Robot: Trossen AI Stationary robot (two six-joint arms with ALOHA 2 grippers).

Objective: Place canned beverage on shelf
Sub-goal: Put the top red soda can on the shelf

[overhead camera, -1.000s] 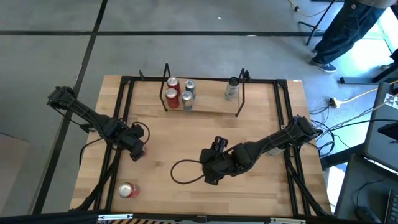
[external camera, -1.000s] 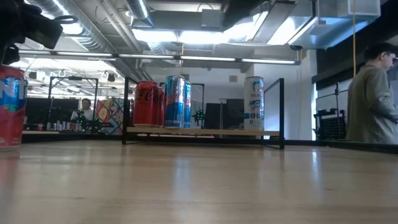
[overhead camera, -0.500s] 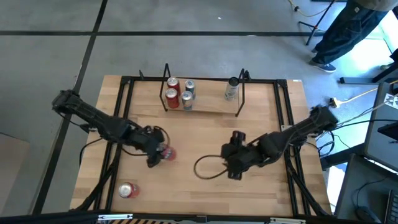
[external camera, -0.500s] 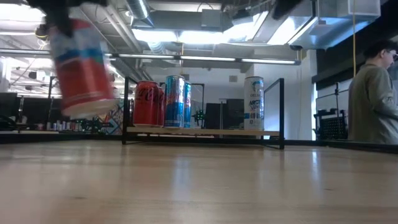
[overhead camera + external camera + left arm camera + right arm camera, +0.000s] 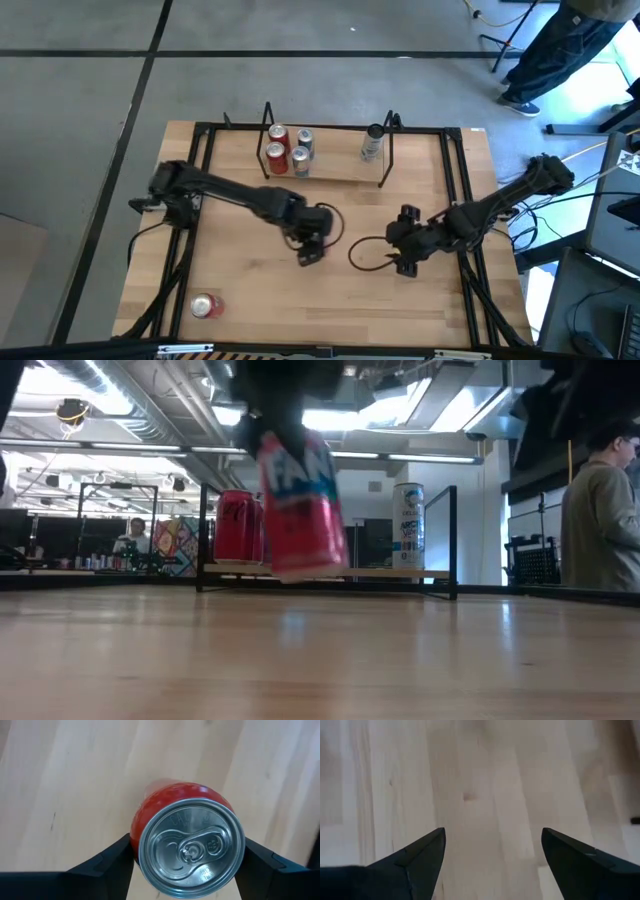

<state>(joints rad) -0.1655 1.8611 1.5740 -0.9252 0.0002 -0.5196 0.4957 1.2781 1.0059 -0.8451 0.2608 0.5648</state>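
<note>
My left gripper [image 5: 316,238] is shut on a red can [image 5: 300,505] above the middle of the table, in front of the shelf. The can's silver top [image 5: 190,847] faces the left wrist camera. The shelf [image 5: 340,165], a black rod rack with a wood floor, stands at the table's far side. Several cans [image 5: 288,150] stand at its left end and one pale can [image 5: 372,143] near its right end. My right gripper [image 5: 404,243] is open and empty [image 5: 492,835] over the table's right half. My left gripper pinches the red can between its two fingers, on opposite sides of its wall just below the top rim [image 5: 136,842]. The fingers come from above, pointing down. The can hangs below them, tilted, clear of the table [image 5: 310,565].
Another red can [image 5: 205,305] lies on the table near its front left corner. A black cable loop [image 5: 365,255] lies beside my right gripper. Black frame rails [image 5: 195,200] run along the table's sides. A person [image 5: 600,520] stands beyond the table's right side.
My left gripper has carried the red can from the table's left side toward the right, to the middle, and the can is now tilted and clear of the table. My right gripper has drawn back toward the table's right edge, and its cable loop has trailed with it.
</note>
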